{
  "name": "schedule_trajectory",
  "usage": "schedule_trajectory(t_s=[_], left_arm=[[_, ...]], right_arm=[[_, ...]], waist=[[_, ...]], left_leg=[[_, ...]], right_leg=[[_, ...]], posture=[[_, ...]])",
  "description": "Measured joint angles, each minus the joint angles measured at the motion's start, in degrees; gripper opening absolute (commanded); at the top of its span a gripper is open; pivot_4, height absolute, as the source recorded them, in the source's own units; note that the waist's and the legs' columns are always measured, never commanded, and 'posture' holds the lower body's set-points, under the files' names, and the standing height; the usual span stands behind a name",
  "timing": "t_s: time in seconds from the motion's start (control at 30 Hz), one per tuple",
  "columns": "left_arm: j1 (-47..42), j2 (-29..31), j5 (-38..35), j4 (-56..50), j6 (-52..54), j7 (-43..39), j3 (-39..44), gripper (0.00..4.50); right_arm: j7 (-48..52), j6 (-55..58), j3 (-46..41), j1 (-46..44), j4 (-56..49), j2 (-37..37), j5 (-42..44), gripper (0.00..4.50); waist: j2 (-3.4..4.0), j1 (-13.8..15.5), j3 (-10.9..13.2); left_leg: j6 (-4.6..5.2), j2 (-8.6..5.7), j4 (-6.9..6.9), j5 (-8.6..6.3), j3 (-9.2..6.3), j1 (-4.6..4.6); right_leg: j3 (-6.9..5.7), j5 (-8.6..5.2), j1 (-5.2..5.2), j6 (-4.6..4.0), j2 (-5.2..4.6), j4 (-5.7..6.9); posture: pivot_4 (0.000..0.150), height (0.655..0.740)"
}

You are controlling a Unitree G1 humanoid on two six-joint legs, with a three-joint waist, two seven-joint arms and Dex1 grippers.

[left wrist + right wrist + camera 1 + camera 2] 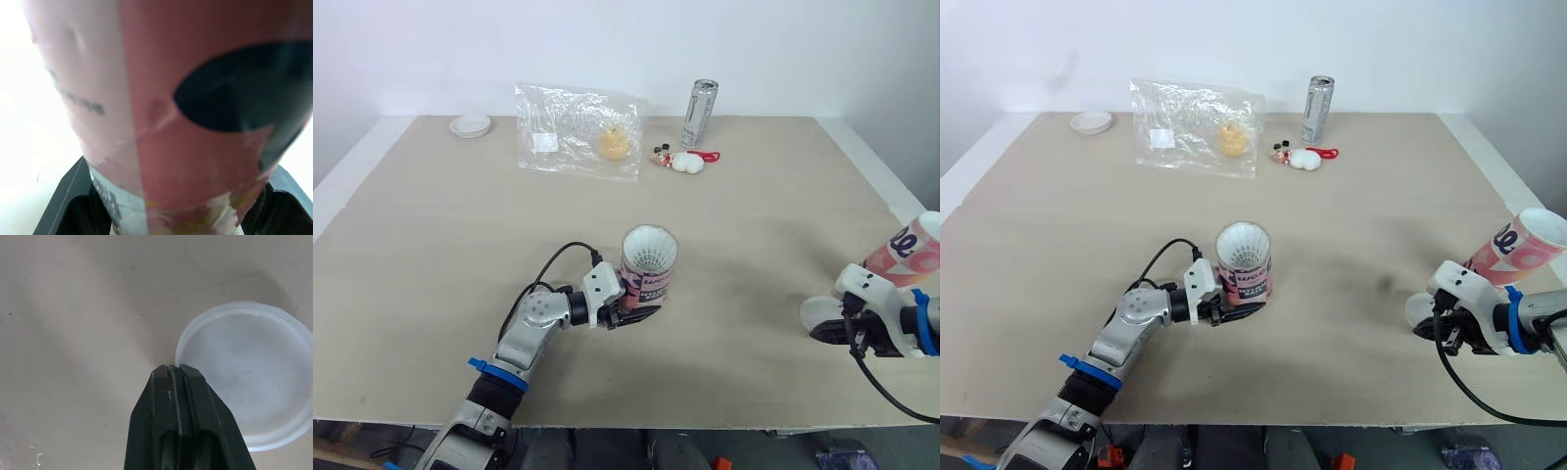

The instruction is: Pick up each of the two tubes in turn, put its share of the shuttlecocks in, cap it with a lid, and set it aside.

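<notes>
Left gripper [645,304] clamped on the lower part of an upright pink cardboard tube [649,266] printed with dark lettering, white shuttlecock feathers [650,249] showing in its open mouth, standing at the near middle of the beige table [431,255]. Right gripper [175,368], fingers pressed together on the rim of a round translucent white plastic lid [244,377], low over the table near its right edge; second pink tube [911,250] tilted just behind that arm. Far side: clear plastic bag [578,130], tall silver can [699,113], small white round dish [470,125].
</notes>
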Motion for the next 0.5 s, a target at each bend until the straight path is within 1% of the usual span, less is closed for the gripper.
schedule_trajectory(t_s=[0.13,0.23,0.3,0.33,0.4,0.43,0.5], left_arm=[[-0.4,0.0,0.1,0.4,0.0,-0.1,0.0,2.75],[-0.7,0.1,0.1,1.0,-0.4,-0.2,-0.1,2.75],[-1.2,0.3,0.3,1.9,-1.2,-0.4,-0.1,2.75],[-1.9,0.3,0.5,3.0,-1.7,-0.5,-0.2,2.75],[-2.3,0.1,0.5,3.6,-2.1,-0.7,-0.2,2.75],[-2.5,0.0,0.5,4.1,-2.7,-0.9,-0.3,2.75],[-2.7,-0.2,0.5,4.6,-3.2,-1.0,-0.3,2.75]], right_arm=[[1.6,-1.0,0.0,-2.5,-0.4,0.2,0.9,0.08],[4.6,-1.8,0.4,-9.2,-2.6,0.1,3.4,0.08],[8.9,-2.9,3.6,-19.7,-4.7,-0.8,5.1,0.08],[13.3,-3.5,7.0,-32.9,-6.8,-0.2,7.0,0.08],[15.9,-3.6,8.9,-40.0,-7.9,0.6,7.8,0.08],[18.1,-3.5,11.1,-45.7,-8.1,2.2,8.1,0.08],[21.9,-4.1,15.7,-52.7,-7.8,5.1,7.6,0.08]], waist=[[0.03,0.0,0.0],[0.07,-0.1,0.0],[0.18,-0.3,0.0],[0.45,-0.5,0.0],[0.37,-0.5,0.0],[0.26,-0.5,0.0],[0.14,-0.4,0.0]], left_leg=[[0.00,0.00,0.02,0.00,0.02,0.02],[0.00,0.00,0.03,0.00,0.04,0.05],[-0.04,0.01,0.05,0.00,0.15,0.05],[-0.04,0.00,0.01,0.00,0.18,0.11],[-0.04,0.02,-0.06,0.00,0.12,0.15],[-0.04,0.03,-0.13,0.00,0.10,0.17],[-0.05,0.03,-0.14,-0.01,0.11,0.17]], right_leg=[[0.02,0.03,-0.01,0.00,0.00,0.00],[0.04,0.05,0.01,0.01,0.00,0.00],[0.10,0.09,-0.08,-0.02,-0.01,0.00],[0.15,0.11,-0.04,0.01,-0.01,-0.02],[0.10,0.08,-0.03,-0.06,0.02,-0.02],[0.08,0.06,-0.02,-0.09,0.03,-0.02],[0.08,0.03,-0.03,-0.11,0.02,-0.04]], posture=[[0.150,0.7400],[0.150,0.7400],[0.150,0.7400],[0.150,0.7400],[0.150,0.7400],[0.150,0.7400],[0.150,0.7400]])
